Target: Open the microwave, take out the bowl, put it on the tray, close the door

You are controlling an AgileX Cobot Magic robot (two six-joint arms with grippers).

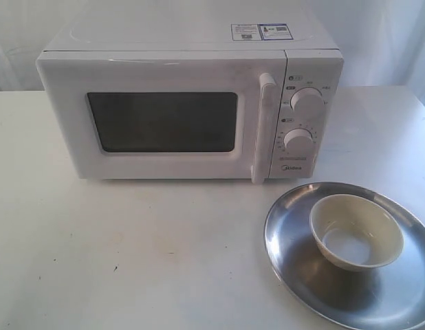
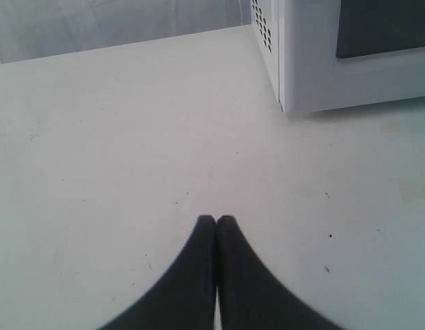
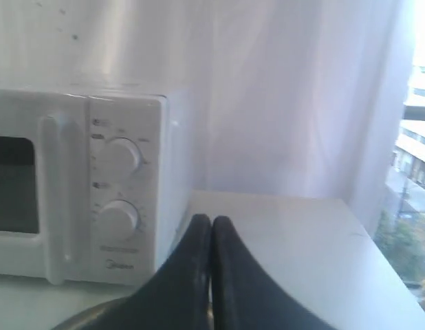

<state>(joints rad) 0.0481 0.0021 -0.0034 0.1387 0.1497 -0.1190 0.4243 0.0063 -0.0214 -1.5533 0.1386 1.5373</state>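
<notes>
The white microwave (image 1: 192,103) stands at the back of the table with its door (image 1: 164,122) shut and the bar handle (image 1: 263,127) upright. In front of it to the right lies the steel tray (image 1: 295,240), and the cream-white bowl (image 1: 355,230) sits upright on it. Neither arm shows in the exterior view. My left gripper (image 2: 216,220) is shut and empty above bare table, with the microwave's corner (image 2: 302,62) ahead of it. My right gripper (image 3: 211,221) is shut and empty, facing the knob panel (image 3: 120,185), with a sliver of the tray's rim (image 3: 82,317) below it.
A white curtain (image 1: 377,34) hangs behind the table. A window with buildings outside (image 3: 412,172) shows in the right wrist view. The table's far right edge (image 1: 422,103) is near the microwave.
</notes>
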